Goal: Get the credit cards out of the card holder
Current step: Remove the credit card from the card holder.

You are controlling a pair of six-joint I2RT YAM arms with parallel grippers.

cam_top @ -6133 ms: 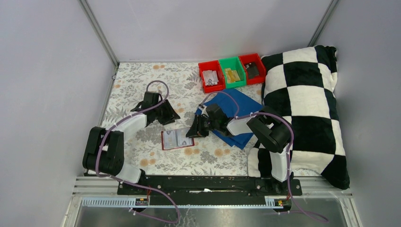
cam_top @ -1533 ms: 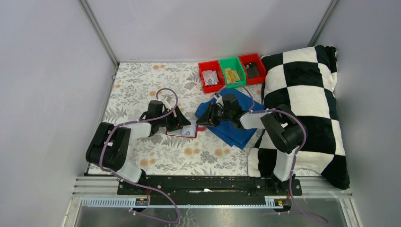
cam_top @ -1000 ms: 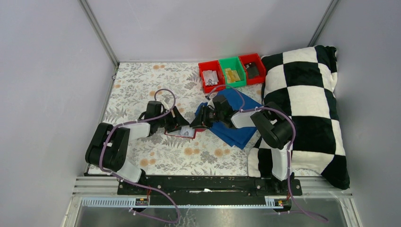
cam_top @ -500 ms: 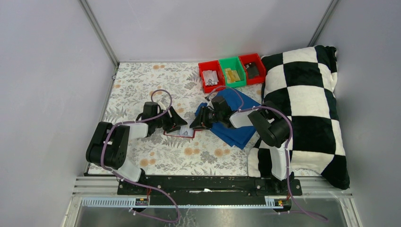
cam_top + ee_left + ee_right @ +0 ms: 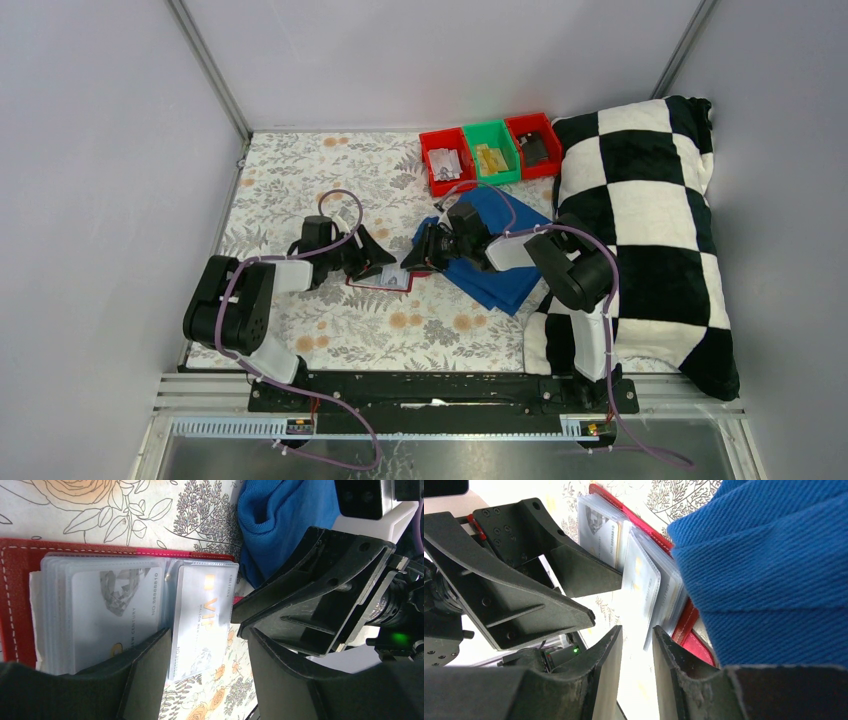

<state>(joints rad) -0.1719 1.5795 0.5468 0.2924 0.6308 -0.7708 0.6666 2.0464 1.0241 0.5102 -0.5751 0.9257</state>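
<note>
**Meeting over the open card holder (image 5: 17, 590)**

My left gripper (image 5: 207, 637) hangs low over the card holder with its jaws spread wide. The holder lies open on the flowered table cover (image 5: 300, 180), its clear sleeves fanned out. One finger (image 5: 145, 675) of the left pair sits over the sleeve that holds a pale card printed with a diamond (image 5: 115, 605). Whether it presses on that sleeve I cannot tell. Between the left jaws lies a second pale card with gold VIP lettering (image 5: 202, 615), inside its own clear sleeve.

My right gripper (image 5: 638, 640) faces the left one from the far side of the holder, almost tip to tip with it. Its jaws stand a narrow gap apart and clamp nothing. The near corner of the sleeved VIP card is just ahead of that gap, close to one finger, and I cannot tell whether it touches.

Right beside the right jaws, a folded blue cloth (image 5: 764, 570) bulges over the holder's red edge. Well beyond both pairs of jaws stands a row of small bins (image 5: 497, 179).
</note>
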